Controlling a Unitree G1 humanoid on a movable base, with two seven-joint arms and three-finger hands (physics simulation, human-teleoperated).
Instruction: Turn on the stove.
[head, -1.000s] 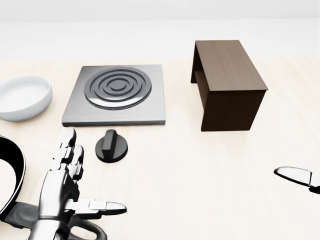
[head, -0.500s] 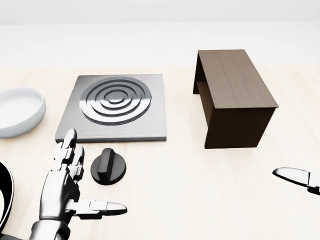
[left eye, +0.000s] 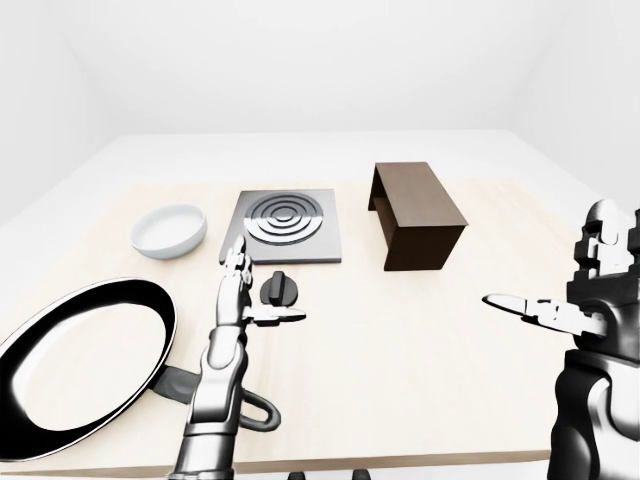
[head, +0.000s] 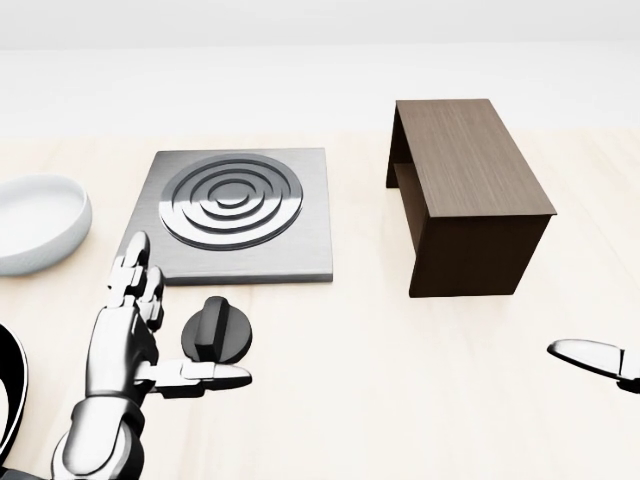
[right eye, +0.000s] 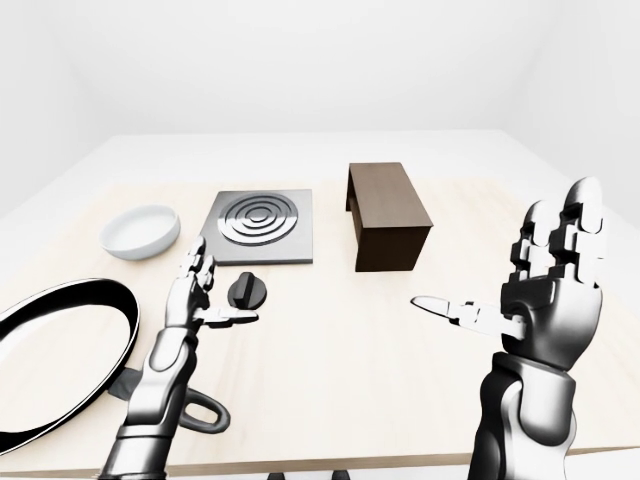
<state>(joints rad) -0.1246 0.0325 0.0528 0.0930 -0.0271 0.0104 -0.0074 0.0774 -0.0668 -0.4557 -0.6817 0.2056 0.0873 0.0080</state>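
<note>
on the pale wooden table (left eye: 420, 340) we find, from largest down, a black frying pan (left eye: 70, 365) at the left edge of the left-eye view, a dark wooden box (head: 470, 195) to the right of the stove, the square grey stove (head: 235, 215) with its ringed burner, a white bowl (head: 35, 220) to its left, and the round black knob (head: 215, 333) just below the stove's lower edge. the knob is what we must turn. our left hand (head: 130, 340) stands beside it with fingers (head: 135, 275) spread and straight, the thumb reaching under the knob but, as far as we can tell, not closed round it. our right hand (right eye: 545, 280) hangs well apart on the right, fingers together and pointing up, thumb out to the left, holding nothing. we judge the main risk is a poor grip: closing from this side angle, the fingers could slide off the knob's raised ridge, or nudge it without turning it.
</note>
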